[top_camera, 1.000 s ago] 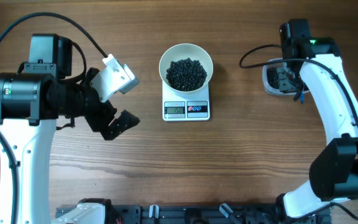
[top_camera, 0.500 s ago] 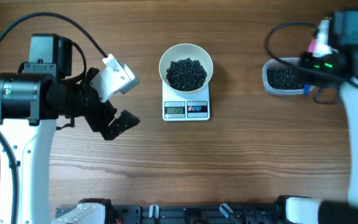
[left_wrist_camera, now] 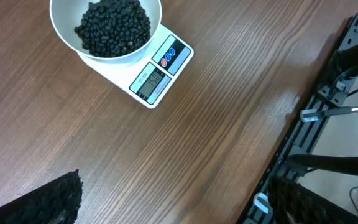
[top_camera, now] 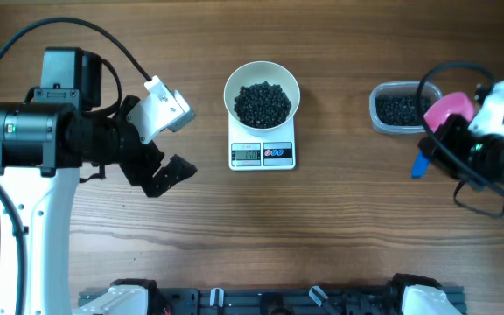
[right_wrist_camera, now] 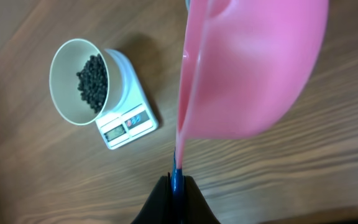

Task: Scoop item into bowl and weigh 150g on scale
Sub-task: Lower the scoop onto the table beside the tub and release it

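the wide brown wooden table [top_camera: 339, 236] fills the whole overhead view.

the big white and black left arm [top_camera: 24, 140] lies over the left side of the frame. its left gripper [top_camera: 180, 138] points toward the middle. its two fingers are spread wide apart, and nothing is between them.

the right arm [top_camera: 497, 149] is at the right edge of the frame. the right gripper [right_wrist_camera: 176, 186] is pinched tight on the thin blue handle [top_camera: 420, 164] of a small pink plastic scoop [top_camera: 449, 108]. the scoop is held up in the air, just to the right of the tub. i cannot tell if anything is inside it.

the round plain white bowl [top_camera: 231, 86] is at the top middle of the frame. it sits on the small white flat kitchen scale [top_camera: 262, 155]. the grey screen and the red and blue buttons poke out along the scale's lower edge.

the clear plastic tub with round corners [top_camera: 377, 112] stands at the upper right, well apart from the bowl.

the many small round black beads [top_camera: 262, 103] make a dark heap in the bowl. more beads like them [top_camera: 399, 108] lie in the tub.
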Controlling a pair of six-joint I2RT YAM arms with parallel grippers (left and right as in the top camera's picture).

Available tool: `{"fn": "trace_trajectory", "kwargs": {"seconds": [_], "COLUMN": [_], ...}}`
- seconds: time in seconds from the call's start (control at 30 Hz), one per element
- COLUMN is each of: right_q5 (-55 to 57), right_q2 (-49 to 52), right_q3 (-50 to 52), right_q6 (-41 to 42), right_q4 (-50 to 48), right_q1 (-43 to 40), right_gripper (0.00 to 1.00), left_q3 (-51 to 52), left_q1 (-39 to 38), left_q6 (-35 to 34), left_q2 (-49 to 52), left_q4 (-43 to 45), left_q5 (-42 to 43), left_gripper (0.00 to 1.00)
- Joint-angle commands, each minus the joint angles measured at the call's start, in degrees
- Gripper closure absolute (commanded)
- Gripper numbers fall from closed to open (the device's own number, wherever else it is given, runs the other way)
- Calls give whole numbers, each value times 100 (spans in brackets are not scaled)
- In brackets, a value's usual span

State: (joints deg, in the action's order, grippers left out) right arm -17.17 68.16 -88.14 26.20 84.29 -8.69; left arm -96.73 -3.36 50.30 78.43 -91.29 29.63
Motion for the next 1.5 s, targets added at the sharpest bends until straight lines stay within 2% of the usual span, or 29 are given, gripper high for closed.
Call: {"fn": "trace_trajectory", "kwargs": {"seconds": [0.0, 0.13, 0.33, 0.53, 0.73, 1.0, 1.23, 1.47], "right_q5": [-647, -1587, -2312, -2166, -2124, -1447, -1589, -1580], "right_q2": [-352, -651, -682, -656, -516, 28, 892, 1123], "right_q3": [876, 2330, 3805, 4830, 5532, 5899, 5956, 5956], "right_q6": [553, 763, 1233, 1779, 1626, 1582, 1578, 1423], "right_q4": [-363, -1613, -3600, -4990, -6059, -6500, -7182, -7038], "right_q1": [-17, 92, 472, 616, 616, 616, 623, 621], "right_gripper": [96, 96, 96, 96, 96, 96, 96, 95], "left_q3": [-63, -63, -63, -63, -63, -63, -63, -63], "left_q1": [37, 37, 37, 37, 37, 37, 37, 37], "left_q6": [70, 70, 70, 70, 70, 70, 70, 70], "left_q2": [-52, -52, -52, -52, -52, -52, -52, -52], "left_q4": [-7, -4, -7, -4, -7, -4, -7, -7], "left_q5": [-13, -13, -13, -13, -13, -13, -13, -13], "left_gripper": [0, 0, 0, 0, 0, 0, 0, 0]}}
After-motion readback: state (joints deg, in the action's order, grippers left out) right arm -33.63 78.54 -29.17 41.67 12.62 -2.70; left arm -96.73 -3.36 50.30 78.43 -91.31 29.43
